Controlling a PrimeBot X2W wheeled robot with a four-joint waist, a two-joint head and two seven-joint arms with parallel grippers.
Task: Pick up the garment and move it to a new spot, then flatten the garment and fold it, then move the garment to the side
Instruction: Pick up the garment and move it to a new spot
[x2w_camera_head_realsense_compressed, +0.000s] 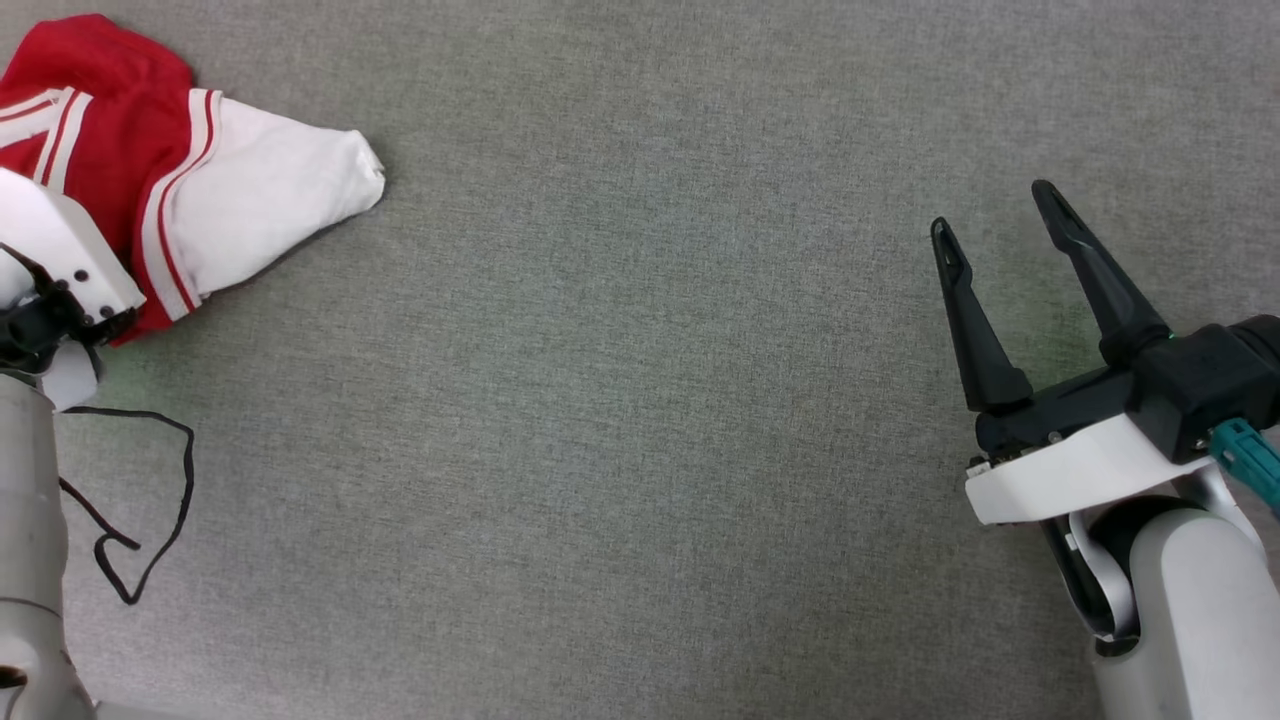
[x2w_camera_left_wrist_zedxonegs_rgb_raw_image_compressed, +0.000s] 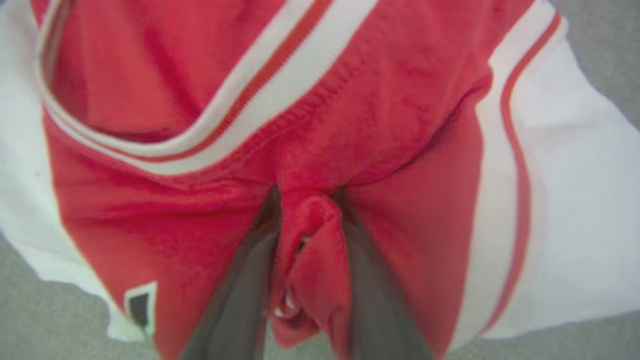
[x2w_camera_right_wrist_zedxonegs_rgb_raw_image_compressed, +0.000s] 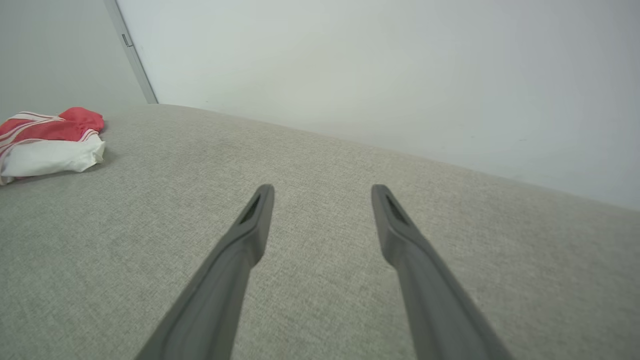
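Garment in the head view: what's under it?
The garment lies bunched on the grey fabric surface, which shows around it. Anything beneath its folds is covered. The fingers of the left gripper pinch a red fold of it.

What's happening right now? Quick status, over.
Left gripper pinching a fold of the crumpled red-and-white jersey T-shirt. Right gripper open above grey fabric surface. Thin black cable loops beside left arm.

The garment is red with white sleeves, red-striped white trim and seemingly a black-and-white patch.
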